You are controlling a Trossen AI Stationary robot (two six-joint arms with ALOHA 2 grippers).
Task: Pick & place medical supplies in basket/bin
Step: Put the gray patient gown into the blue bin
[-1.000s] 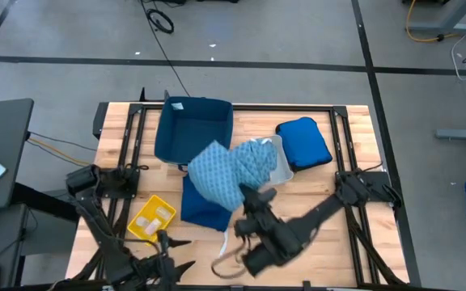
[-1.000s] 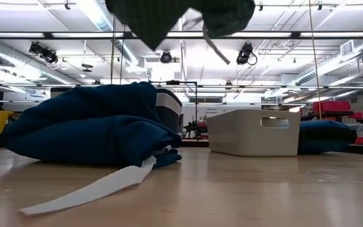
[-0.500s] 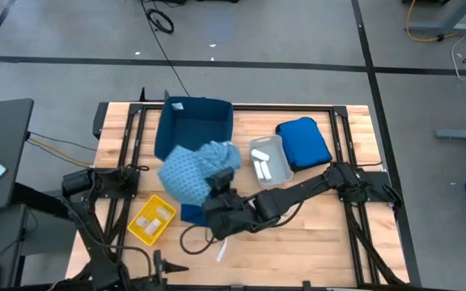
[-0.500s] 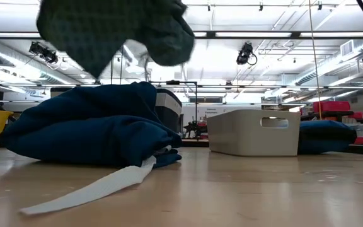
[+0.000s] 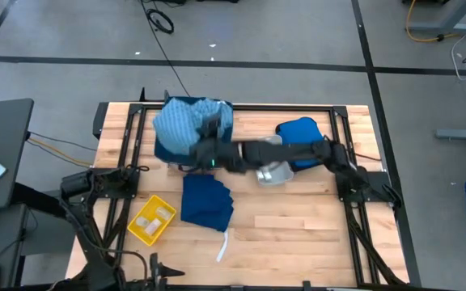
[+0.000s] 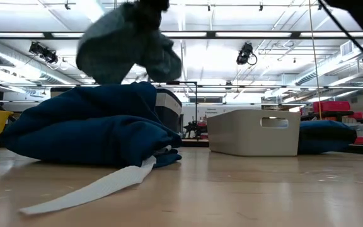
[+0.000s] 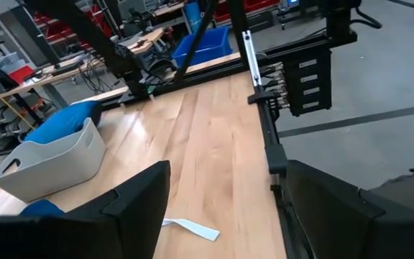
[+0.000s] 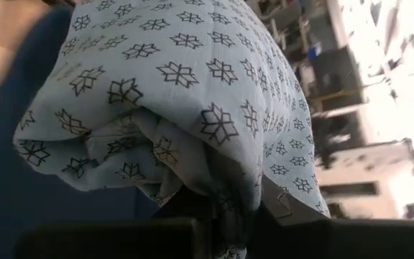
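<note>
The light blue patterned garment [image 5: 180,125] hangs bunched over the navy bin [image 5: 168,149] at the table's far left, with my right gripper [image 5: 209,153] shut on it. In the low view the garment [image 6: 128,44] shows high up. The dark navy garment [image 5: 206,202] lies folded on the table nearer the front. My left gripper [image 7: 228,169] stands open at the near left edge with nothing between its fingers. The yellow tray [image 5: 140,230] holds a pale packet [image 5: 150,217]. My right gripper pinches a bunched fold of the patterned garment [image 8: 214,183] between its two fingers, several layers together. The fingers reach in from the table's right side, slanting a little downward. The cloth bulges slack ahead of the fingers and is lifted clear of the table.
My right arm hides most of the grey tray [image 5: 272,174]. Beyond the tray, at the far right, lies a royal-blue bundle [image 5: 304,141]. A white strip [image 5: 225,245] trails from the navy garment toward the near edge. Bare wood lies at the near right.
My right gripper has swung from the near middle of the table toward the far left, carrying the patterned garment from above the navy garment to above the navy bin. The grey tray was uncovered, then partly hidden by the arm. My left gripper has drawn back toward the near edge.
</note>
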